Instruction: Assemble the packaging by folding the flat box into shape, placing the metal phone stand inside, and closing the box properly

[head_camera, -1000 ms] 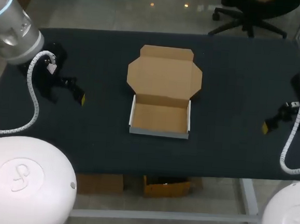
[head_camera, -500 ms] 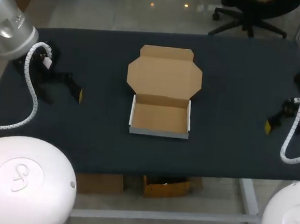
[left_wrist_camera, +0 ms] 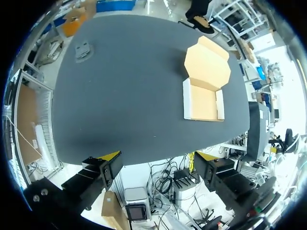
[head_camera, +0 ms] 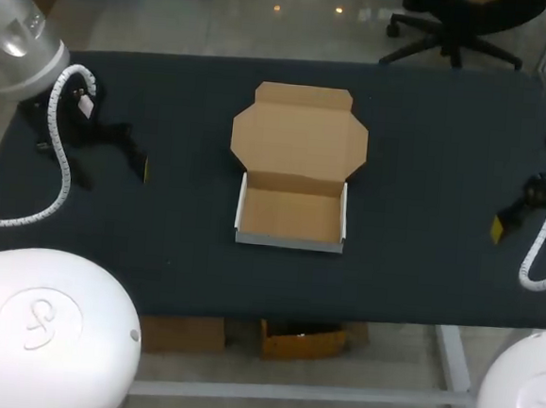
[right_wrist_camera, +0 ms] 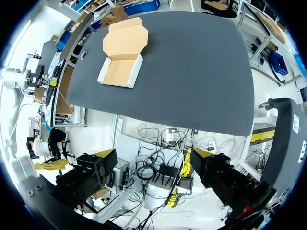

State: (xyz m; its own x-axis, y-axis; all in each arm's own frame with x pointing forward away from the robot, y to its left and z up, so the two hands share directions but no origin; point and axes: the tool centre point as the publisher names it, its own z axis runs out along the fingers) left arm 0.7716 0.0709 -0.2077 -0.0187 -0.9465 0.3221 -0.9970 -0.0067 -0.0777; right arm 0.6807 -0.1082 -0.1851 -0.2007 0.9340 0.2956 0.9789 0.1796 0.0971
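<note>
1. One brown cardboard box [head_camera: 294, 182] with white outer walls sits at the middle of the dark desk [head_camera: 428, 159], well apart from both grippers. Its tray is folded up with the side walls upright. Its single lid lies open and flat toward the desk's far edge, with one narrow tuck flap at the end.
2. The left gripper [left_wrist_camera: 158, 155] has its two yellow-tipped fingers spread wide with nothing between them. It hangs at the desk's left side, and the box lies well ahead of it, off toward one finger's side.
3. The right gripper [right_wrist_camera: 153, 153] also has its two yellow-tipped fingers wide apart and holds nothing. It hangs by the desk's right edge, with the box far ahead of it.
4. One small grey object [left_wrist_camera: 82, 50] lies near the desk's left edge, apart from the box. It is too small to tell its shape.
</note>
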